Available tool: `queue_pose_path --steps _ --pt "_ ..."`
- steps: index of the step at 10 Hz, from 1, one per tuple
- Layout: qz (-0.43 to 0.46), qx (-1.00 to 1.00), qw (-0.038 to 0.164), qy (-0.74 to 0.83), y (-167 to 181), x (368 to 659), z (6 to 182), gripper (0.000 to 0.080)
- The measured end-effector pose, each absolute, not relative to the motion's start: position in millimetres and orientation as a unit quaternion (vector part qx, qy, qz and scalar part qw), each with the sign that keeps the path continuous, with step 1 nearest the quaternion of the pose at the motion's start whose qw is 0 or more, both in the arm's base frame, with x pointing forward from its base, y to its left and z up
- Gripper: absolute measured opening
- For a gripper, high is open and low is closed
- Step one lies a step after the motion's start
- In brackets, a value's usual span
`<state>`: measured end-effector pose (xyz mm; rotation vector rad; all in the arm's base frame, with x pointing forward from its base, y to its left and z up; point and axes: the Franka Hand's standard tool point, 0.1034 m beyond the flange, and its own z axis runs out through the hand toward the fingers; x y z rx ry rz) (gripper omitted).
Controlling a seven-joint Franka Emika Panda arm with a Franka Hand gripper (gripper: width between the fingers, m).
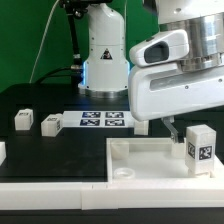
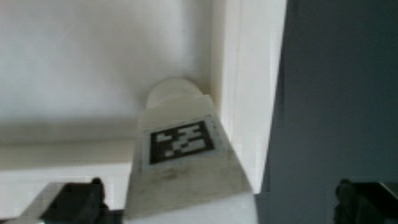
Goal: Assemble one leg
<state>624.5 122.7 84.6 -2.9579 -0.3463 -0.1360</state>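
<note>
tool wide, empty | small white plastic tagged leg upright in white square tray corner | risk: toppling if clipped

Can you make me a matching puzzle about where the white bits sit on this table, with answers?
1 leg
2 marker board
3 tray panel
4 loose blocks

A flat, mid-table, carrying tags
B upright at the tray's end, exterior view's right
C exterior view's left, on the black table
D largest white piece, at the front

Pairs: 1-B, 2-A, 3-D, 4-C
</note>
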Motion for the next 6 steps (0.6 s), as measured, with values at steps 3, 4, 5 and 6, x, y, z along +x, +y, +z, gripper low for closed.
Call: queue_pose_path --steps 3,4,5,6 --pt "-0.045 -0.989 0.08 -0.115 122.5 624.5 84.6 0.0376" --pt "-0.047 -0.989 0.079 -0.115 121.1 625.4 85.3 0.03" --pt "-0.047 -0.99 0.079 -0.11 120.0 625.7 85.5 0.03" --pt "-0.046 -0.991 0.079 -0.096 119.4 625.8 85.5 0.03"
